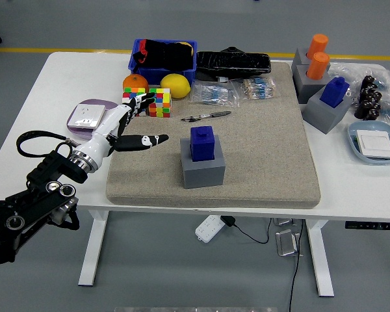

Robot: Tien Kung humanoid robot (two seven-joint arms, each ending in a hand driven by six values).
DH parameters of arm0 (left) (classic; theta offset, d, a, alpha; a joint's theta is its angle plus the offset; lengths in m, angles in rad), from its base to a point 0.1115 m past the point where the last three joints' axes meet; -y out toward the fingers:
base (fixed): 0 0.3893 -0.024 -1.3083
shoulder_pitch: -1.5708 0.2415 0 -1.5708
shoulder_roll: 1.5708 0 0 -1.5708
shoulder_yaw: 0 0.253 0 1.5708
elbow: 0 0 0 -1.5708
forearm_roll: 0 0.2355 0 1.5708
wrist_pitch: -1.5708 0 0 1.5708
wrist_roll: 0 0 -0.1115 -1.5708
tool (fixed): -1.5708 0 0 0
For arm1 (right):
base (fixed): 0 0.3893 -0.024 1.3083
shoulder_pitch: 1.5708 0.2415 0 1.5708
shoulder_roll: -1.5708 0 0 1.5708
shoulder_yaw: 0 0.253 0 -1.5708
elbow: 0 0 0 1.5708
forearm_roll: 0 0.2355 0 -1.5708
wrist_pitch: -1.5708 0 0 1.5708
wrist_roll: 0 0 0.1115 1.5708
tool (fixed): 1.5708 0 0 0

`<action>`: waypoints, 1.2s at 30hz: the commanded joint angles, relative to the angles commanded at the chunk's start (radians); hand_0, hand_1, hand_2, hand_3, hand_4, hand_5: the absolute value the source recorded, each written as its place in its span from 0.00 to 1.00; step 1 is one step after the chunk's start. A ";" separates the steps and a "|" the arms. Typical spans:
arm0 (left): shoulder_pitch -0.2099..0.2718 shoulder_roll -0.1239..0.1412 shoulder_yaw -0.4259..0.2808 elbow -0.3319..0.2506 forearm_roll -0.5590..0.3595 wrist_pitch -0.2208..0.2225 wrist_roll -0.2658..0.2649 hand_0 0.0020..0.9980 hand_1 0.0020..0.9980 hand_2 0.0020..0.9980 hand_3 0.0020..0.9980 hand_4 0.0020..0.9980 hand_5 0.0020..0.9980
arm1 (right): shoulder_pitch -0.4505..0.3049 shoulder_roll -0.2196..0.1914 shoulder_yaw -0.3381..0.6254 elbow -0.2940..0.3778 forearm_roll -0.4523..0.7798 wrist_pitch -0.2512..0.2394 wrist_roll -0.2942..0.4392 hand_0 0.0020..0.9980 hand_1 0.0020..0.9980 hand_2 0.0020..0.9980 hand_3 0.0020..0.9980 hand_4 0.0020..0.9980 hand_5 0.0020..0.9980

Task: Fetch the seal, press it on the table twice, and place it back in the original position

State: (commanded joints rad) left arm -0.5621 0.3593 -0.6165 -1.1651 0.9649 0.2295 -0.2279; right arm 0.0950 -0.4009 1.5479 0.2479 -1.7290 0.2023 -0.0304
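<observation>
A blue seal (202,142) stands upright in a grey block holder (203,167) in the middle of the beige mat (266,169). My left hand (131,127) comes in from the lower left and hovers over the mat's left edge, to the left of the seal and apart from it. Its fingers are spread and hold nothing. My right arm does not show.
Behind the hand lie two colour cubes (147,102), an orange (135,82), a lemon (175,85) and a blue box (88,116). A pen (206,117) lies behind the seal. More grey holders with blue (335,92) and orange seals (318,55) stand at the right, near a plate (375,143).
</observation>
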 joint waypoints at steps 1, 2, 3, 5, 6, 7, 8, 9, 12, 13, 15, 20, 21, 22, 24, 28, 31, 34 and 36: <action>0.001 -0.001 0.000 -0.003 -0.001 -0.002 0.001 1.00 0.99 0.97 1.00 1.00 0.07 | 0.000 0.000 0.000 0.000 0.000 0.000 0.000 0.79 0.71 0.70 0.65 0.76 0.55; 0.002 -0.002 0.000 -0.006 -0.002 -0.004 0.002 1.00 0.99 0.97 1.00 1.00 0.07 | 0.000 0.000 0.000 0.000 -0.001 0.000 0.000 0.79 0.71 0.70 0.65 0.76 0.55; 0.003 -0.003 0.001 -0.010 -0.001 -0.006 0.003 1.00 1.00 0.98 1.00 1.00 0.11 | 0.000 0.000 0.000 0.000 -0.001 0.000 0.000 0.79 0.71 0.69 0.65 0.76 0.55; 0.007 -0.007 0.006 -0.021 0.002 -0.008 0.006 1.00 1.00 0.98 1.00 1.00 0.11 | -0.001 0.001 0.004 0.000 -0.004 -0.001 0.000 0.79 0.71 0.69 0.65 0.76 0.55; 0.008 -0.010 0.009 -0.026 0.004 -0.009 0.009 1.00 1.00 0.98 1.00 1.00 0.11 | -0.002 0.002 0.004 0.000 -0.004 -0.001 0.000 0.79 0.71 0.69 0.65 0.76 0.55; 0.009 -0.012 0.012 -0.029 0.006 -0.009 0.011 1.00 1.00 0.98 1.00 1.00 0.11 | -0.002 0.002 0.005 0.000 -0.005 -0.001 0.000 0.79 0.71 0.69 0.65 0.76 0.55; 0.010 -0.016 0.015 -0.031 0.006 -0.007 0.013 1.00 1.00 0.98 1.00 1.00 0.11 | -0.003 0.003 0.006 0.000 -0.005 -0.001 0.000 0.79 0.71 0.69 0.65 0.76 0.55; 0.011 -0.020 0.019 -0.033 0.006 -0.004 0.015 1.00 0.99 0.97 1.00 1.00 0.11 | -0.003 0.003 0.007 0.000 -0.006 -0.001 0.000 0.79 0.71 0.69 0.65 0.76 0.55; 0.011 -0.032 0.030 -0.035 0.001 0.010 0.017 1.00 0.99 0.97 1.00 1.00 0.11 | -0.004 0.004 0.008 0.000 -0.007 -0.002 0.000 0.79 0.71 0.69 0.65 0.76 0.55; 0.011 -0.036 0.033 -0.034 0.000 0.015 0.017 1.00 0.99 0.97 1.00 1.00 0.11 | -0.005 0.004 0.008 0.000 -0.007 -0.002 0.000 0.79 0.71 0.69 0.65 0.76 0.55; 0.008 -0.047 0.040 -0.029 -0.005 0.021 0.015 1.00 0.98 0.94 1.00 1.00 0.10 | -0.005 0.004 0.007 0.000 -0.006 -0.002 0.000 0.79 0.71 0.69 0.64 0.76 0.55; -0.004 -0.073 0.059 -0.010 -0.016 0.029 0.009 1.00 0.98 0.94 1.00 1.00 0.10 | -0.004 0.005 0.004 0.001 -0.003 -0.001 0.000 0.79 0.71 0.69 0.64 0.76 0.55; -0.005 -0.077 0.062 -0.008 -0.017 0.030 0.009 1.00 0.97 0.90 0.99 1.00 0.09 | -0.003 0.005 0.003 0.001 -0.003 -0.002 0.000 0.79 0.70 0.69 0.64 0.76 0.55; -0.007 -0.080 0.065 -0.005 -0.017 0.032 0.008 1.00 0.97 0.90 0.99 1.00 0.09 | -0.004 0.005 0.003 0.001 -0.002 -0.002 0.000 0.79 0.70 0.69 0.64 0.76 0.55; -0.010 -0.088 0.070 0.000 -0.017 0.037 0.009 1.00 0.97 0.90 0.99 1.00 0.09 | -0.004 0.005 0.003 0.001 -0.002 -0.002 0.000 0.79 0.70 0.69 0.64 0.76 0.55; -0.017 -0.102 0.076 0.006 -0.019 0.046 0.008 1.00 0.94 0.86 0.99 0.99 0.02 | -0.005 0.005 0.003 0.000 -0.003 -0.002 0.001 0.79 0.71 0.69 0.64 0.76 0.55; -0.022 -0.111 0.080 0.007 -0.020 0.054 0.007 1.00 0.94 0.86 0.99 0.99 0.02 | -0.005 0.005 0.005 0.000 -0.004 -0.002 0.001 0.79 0.71 0.69 0.64 0.76 0.55; -0.026 -0.121 0.083 0.010 -0.026 0.063 0.004 1.00 0.86 0.73 0.99 0.89 0.00 | -0.004 0.004 0.004 0.000 -0.002 -0.002 0.001 0.79 0.70 0.69 0.64 0.76 0.55; -0.028 -0.127 0.086 0.014 -0.029 0.064 0.003 1.00 0.86 0.73 0.99 0.89 0.00 | -0.003 0.003 0.002 0.001 -0.001 -0.002 0.001 0.79 0.70 0.69 0.64 0.76 0.55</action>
State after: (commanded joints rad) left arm -0.5902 0.2324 -0.5300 -1.1514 0.9360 0.2930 -0.2252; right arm 0.0917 -0.3975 1.5498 0.2489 -1.7300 0.2003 -0.0292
